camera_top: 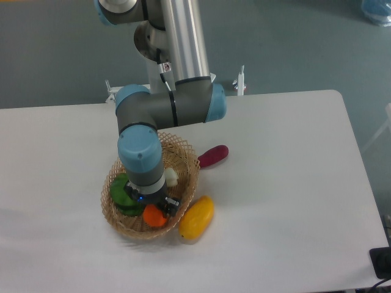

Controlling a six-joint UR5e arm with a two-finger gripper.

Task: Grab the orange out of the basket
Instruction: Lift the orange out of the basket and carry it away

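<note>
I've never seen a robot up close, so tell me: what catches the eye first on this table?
A big silver and blue robot arm reaches down into a round woven wicker basket near the white table's front left. Its end effector sits at a small bright-orange toy fruit inside. A yellow mango-like fruit lies against the basket's right side, a dark red one beyond.

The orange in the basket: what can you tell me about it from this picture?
The orange is a small, smooth, bright-orange toy fruit, rounded yet slightly blocky. It sits inside the woven wicker basket, near its front rim, beside a green item. The pincer is right over it, covering its top, so only the lower part shows. Whether the fingers have closed on it cannot be told.
</note>
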